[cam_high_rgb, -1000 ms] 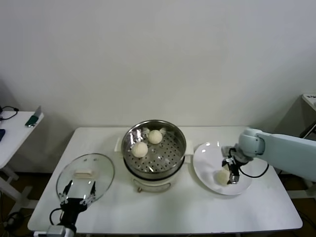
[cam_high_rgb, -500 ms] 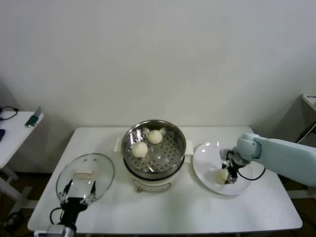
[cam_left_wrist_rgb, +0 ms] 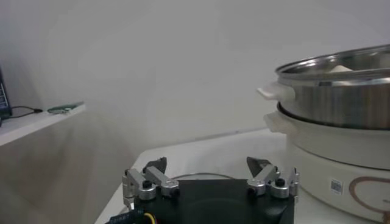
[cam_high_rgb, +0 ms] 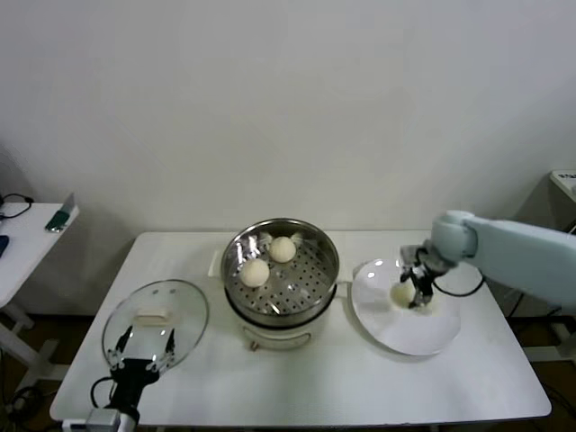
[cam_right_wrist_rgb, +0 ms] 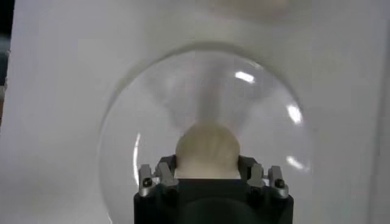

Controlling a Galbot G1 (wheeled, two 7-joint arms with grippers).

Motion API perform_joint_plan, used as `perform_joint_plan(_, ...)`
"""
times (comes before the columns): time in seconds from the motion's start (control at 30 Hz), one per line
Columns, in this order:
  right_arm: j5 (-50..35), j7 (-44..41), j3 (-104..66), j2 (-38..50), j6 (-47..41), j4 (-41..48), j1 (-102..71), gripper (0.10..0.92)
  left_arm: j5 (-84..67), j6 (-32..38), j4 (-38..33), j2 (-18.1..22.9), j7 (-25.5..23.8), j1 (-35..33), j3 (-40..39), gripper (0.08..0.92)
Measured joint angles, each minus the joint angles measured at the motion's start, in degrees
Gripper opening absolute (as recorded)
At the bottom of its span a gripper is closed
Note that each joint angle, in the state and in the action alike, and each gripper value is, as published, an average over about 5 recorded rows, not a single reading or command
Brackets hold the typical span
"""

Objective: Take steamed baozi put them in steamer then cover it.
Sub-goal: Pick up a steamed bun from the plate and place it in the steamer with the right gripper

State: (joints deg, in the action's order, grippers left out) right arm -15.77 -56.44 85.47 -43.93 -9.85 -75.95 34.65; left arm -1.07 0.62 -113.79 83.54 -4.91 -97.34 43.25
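The steel steamer point(cam_high_rgb: 310, 281) stands mid-table on its cream base, with two baozi point(cam_high_rgb: 256, 272) point(cam_high_rgb: 283, 249) on its perforated tray. My right gripper point(cam_high_rgb: 414, 293) is shut on a third baozi point(cam_high_rgb: 401, 293) and holds it above the white plate point(cam_high_rgb: 409, 331). In the right wrist view the bun point(cam_right_wrist_rgb: 207, 149) sits between the jaws of the gripper point(cam_right_wrist_rgb: 207, 169), over the plate point(cam_right_wrist_rgb: 152, 97). The glass cover point(cam_high_rgb: 180, 315) lies flat on the table at the left. My left gripper point(cam_high_rgb: 142, 346) is open at the cover's near edge; its wrist view shows it point(cam_left_wrist_rgb: 207, 167) beside the steamer point(cam_left_wrist_rgb: 341, 91).
A small side table point(cam_high_rgb: 27, 238) with a green object point(cam_high_rgb: 61, 216) stands off the left end. Another surface point(cam_high_rgb: 565, 180) shows at the far right edge. A white wall runs behind the table.
My right gripper has lifted the baozi off the plate and carried it up and slightly toward the steamer. The left arm has not moved.
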Motion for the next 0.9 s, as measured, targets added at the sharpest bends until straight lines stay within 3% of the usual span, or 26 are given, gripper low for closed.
perform_joint_plan(0.4, 1.91, -4.56, -0.86, -12.26, 17.16, -4.24, 14.39, 0.662, 0.04, -0.02, -0.81, 0.2, -0.01, -0.69, 0.85, 0.823)
perform_joint_plan(0.9, 11.24, -3.8, -0.9, -25.69, 28.33, -7.39, 10.81, 0.679, -0.6, -0.01, -1.46, 0.76, 0.0, -1.2, 1.9, 0.823)
